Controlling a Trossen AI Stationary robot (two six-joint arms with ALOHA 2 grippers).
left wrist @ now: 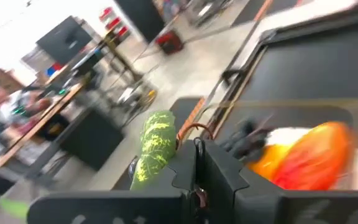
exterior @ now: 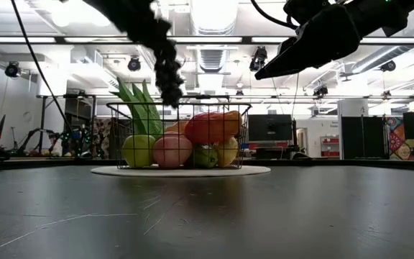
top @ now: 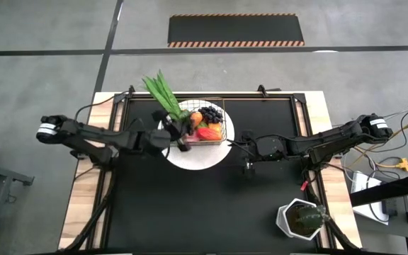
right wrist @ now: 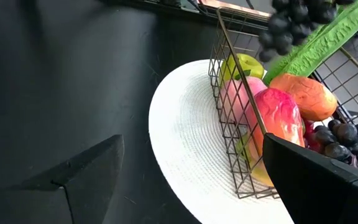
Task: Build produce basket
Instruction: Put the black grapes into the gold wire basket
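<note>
From above, the small rectangular grey wire-mesh basket (top: 205, 129) sits on a round white woven plate (top: 197, 152) on the black-topped bench (top: 190, 212). It holds toy produce: long green leafy stalks (top: 163, 94), a dark grape bunch (top: 210, 114), an orange fruit (top: 197, 117) and a red-orange fruit (top: 208, 132). The left claw (top: 183, 136) hangs over the basket's near-left corner, shut tight on a second dark grape bunch (top: 179, 126). The right claw (top: 245, 145) waits just to the basket's right, fingers spread wide and empty. A white hexagonal pot with a green plant (top: 302, 219) stands well in front of it.

At bench level, the held grapes (exterior: 168, 72) dangle from the left claw just above the basket's rim (exterior: 178, 105). Inside show a green pear (exterior: 139, 150), a pink peach (exterior: 172, 150), a yellow-green apple (exterior: 205, 155) and a yellow-orange mango (exterior: 227, 151).

The left wrist camera, blurred, looks past closed fingers (left wrist: 204, 180) at a green stalk (left wrist: 153, 146) and an orange-red fruit (left wrist: 312, 155).

The right wrist camera shows the basket's mesh wall (right wrist: 241, 124) just ahead of its spread fingers (right wrist: 316, 180), with the hanging grapes (right wrist: 294, 22) above the fruit. No writing is legible.
</note>
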